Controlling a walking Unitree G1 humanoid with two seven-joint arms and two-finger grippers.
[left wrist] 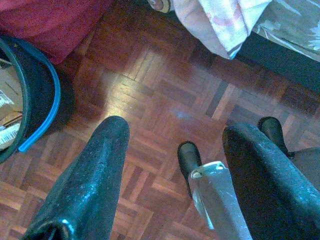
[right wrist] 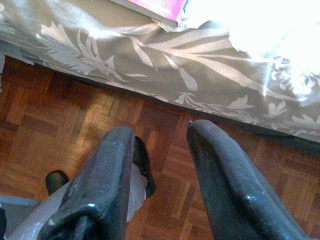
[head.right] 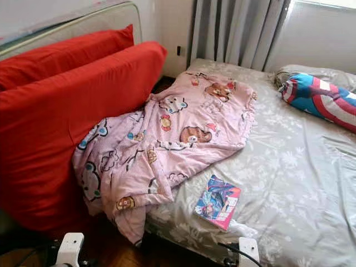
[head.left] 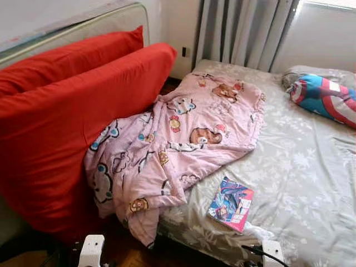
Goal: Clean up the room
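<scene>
A pink cartoon-print blanket (head.left: 172,142) lies crumpled across the bed's near left side, one corner hanging over the edge toward the floor. A colourful book (head.left: 231,203) lies flat near the front edge of the bed (head.left: 300,167). A blue, red and white cushion (head.left: 325,98) rests at the far right. My left gripper (left wrist: 172,167) hangs open over the parquet floor, nothing between its fingers. My right gripper (right wrist: 160,165) is open too, low beside the bed's edge, with the book's corner (right wrist: 160,7) beyond it.
Two large red cushions (head.left: 67,117) lean against a frame left of the bed. A dark bucket with a blue rim (left wrist: 35,100) stands on the parquet (left wrist: 165,90) near my left gripper. Grey curtains (head.left: 239,30) hang behind the bed. My feet (left wrist: 189,157) stand on the floor.
</scene>
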